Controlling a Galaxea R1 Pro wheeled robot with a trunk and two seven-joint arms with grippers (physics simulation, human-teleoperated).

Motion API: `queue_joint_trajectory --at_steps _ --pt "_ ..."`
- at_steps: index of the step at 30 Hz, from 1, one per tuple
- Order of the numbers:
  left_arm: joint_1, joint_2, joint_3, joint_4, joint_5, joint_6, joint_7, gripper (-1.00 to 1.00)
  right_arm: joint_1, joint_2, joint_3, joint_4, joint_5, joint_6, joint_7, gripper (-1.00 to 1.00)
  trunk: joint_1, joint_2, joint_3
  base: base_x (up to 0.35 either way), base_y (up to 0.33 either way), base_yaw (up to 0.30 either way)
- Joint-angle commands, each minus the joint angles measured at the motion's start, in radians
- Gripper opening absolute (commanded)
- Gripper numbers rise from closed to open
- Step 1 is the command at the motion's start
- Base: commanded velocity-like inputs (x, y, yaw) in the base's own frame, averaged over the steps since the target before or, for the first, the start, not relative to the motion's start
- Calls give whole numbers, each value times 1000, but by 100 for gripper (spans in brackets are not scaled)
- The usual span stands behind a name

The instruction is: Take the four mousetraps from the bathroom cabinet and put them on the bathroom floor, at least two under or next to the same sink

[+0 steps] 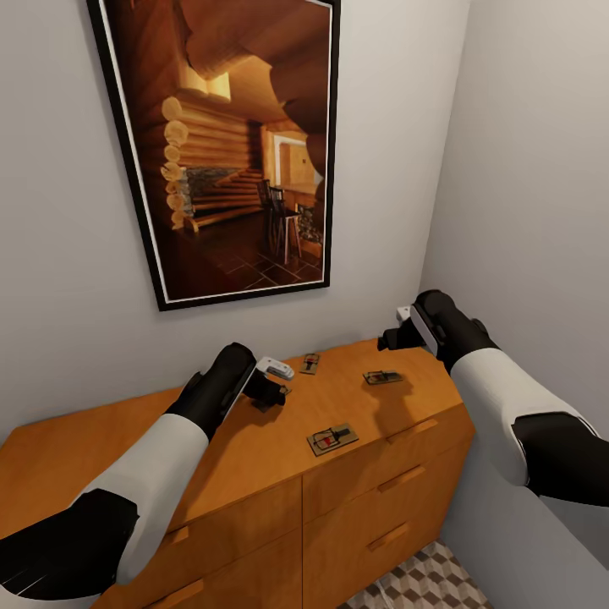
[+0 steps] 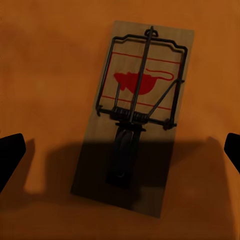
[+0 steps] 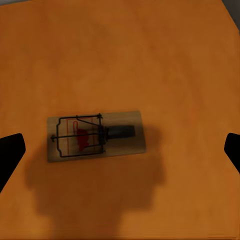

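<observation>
The orange-brown cabinet (image 1: 254, 448) stands against the wall. On its top lie three mousetraps: one near the front edge (image 1: 331, 439), one at the right (image 1: 382, 377) and one by the wall (image 1: 309, 364). My left gripper (image 1: 271, 394) hovers low over the cabinet top, open. Between its fingers (image 2: 10, 155) lies another mousetrap (image 2: 135, 115), close below. My right gripper (image 1: 389, 340) hangs open higher up, above the right mousetrap (image 3: 95, 135), with its fingertips (image 3: 10, 152) wide apart.
A large framed picture (image 1: 228, 144) hangs on the wall above the cabinet. A side wall (image 1: 541, 211) closes in right beside my right arm. Cube-patterned floor tiles (image 1: 423, 584) show below the cabinet's drawers (image 1: 381, 482).
</observation>
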Motion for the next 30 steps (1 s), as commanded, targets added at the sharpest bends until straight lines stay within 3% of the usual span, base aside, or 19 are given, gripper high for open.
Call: queue_joint_trajectory --at_steps 1,30 --pt "-1 0 -1 -1 -11 2 -9 100 -1 -1 7 -1 5 4 8 100 0 -1 -1 0 0 0" --pt "0 1 3 105 -8 2 -9 100 -1 -4 6 20 10 4 9 100 0 -1 -1 0 0 0"
